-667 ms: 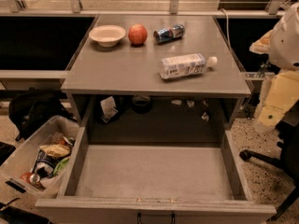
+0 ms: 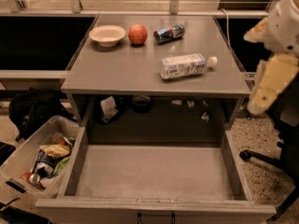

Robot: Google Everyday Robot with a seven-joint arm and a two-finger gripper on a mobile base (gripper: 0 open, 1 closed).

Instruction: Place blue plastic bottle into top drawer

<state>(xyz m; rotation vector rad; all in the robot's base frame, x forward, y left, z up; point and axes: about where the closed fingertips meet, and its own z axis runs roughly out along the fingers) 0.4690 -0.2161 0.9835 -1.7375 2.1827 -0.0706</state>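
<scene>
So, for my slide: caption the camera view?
Blue plastic bottle lies on tabletop above open top drawer; arm at right, gripper visible.

The arm bends in at the right edge, its gripper hanging downward, tilted slightly left.

There is just one camera. It sits high up in front of the table and looks down and forward. The open drawer is nearest, filling the bottom half of the picture, and its front is cut by the lower edge. The table top lies further off, in the upper half, with its far edge near the top of the picture. On the left, the view takes in a bin on the floor. The gripper is, I think, the pale blurry part hanging at the right edge, beside the table and very close to the camera.
</scene>
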